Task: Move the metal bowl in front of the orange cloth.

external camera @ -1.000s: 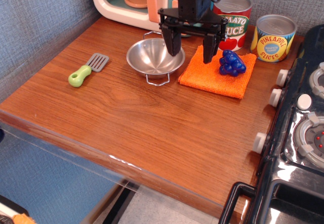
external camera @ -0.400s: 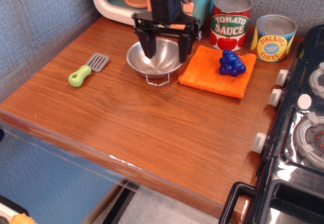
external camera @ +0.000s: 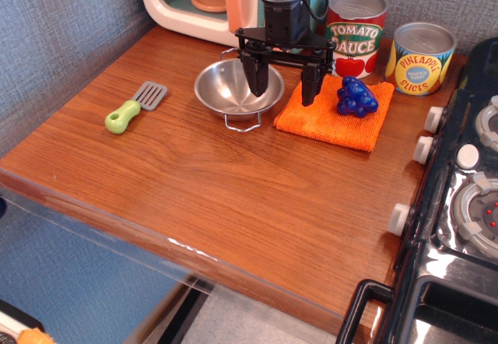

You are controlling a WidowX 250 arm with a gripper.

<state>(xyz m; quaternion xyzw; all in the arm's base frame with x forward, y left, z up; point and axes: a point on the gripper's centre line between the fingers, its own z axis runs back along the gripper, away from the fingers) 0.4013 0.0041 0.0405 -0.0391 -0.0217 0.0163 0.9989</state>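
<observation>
Here, only one view: observation.image, angled down across a brown wooden counter [external camera: 233, 180].

Near the back, centre-left: the metal bowl [external camera: 229, 89], round and shiny, upright on the wood, one wire loop handle pointing toward the front edge, the other just visible at the rear rim. Immediately right of it, barely apart or touching at the edge: the orange cloth [external camera: 323, 118], flat, roughly square, turned a little like a diamond. So bowl to the left side of the cloth, not at its front edge.

On the cloth's right part: a blue bunch of toy grapes [external camera: 357, 97].

Above the gap between bowl and cloth: the black gripper [external camera: 282, 86], pointing down, spread wide. Left finger tip over the bowl's right half, inside the rim line as seen from here; right finger tip over the cloth's left corner. Nothing between the fingers. Contact with bowl or cloth impossible to tell from this angle.

Behind the cloth, against the grey wall: a tomato sauce can [external camera: 355, 33], partly hidden by the arm, and to its right a pineapple slices can [external camera: 421, 57].

Back left: a toy microwave [external camera: 198, 1], cream and teal, door closed, an orange plate inside.

Left of the bowl, well apart: a small spatula [external camera: 135, 107] with a green handle and grey slotted blade, flat on the wood.

Right edge: a black toy stove [external camera: 467, 204] with white knobs.
</observation>
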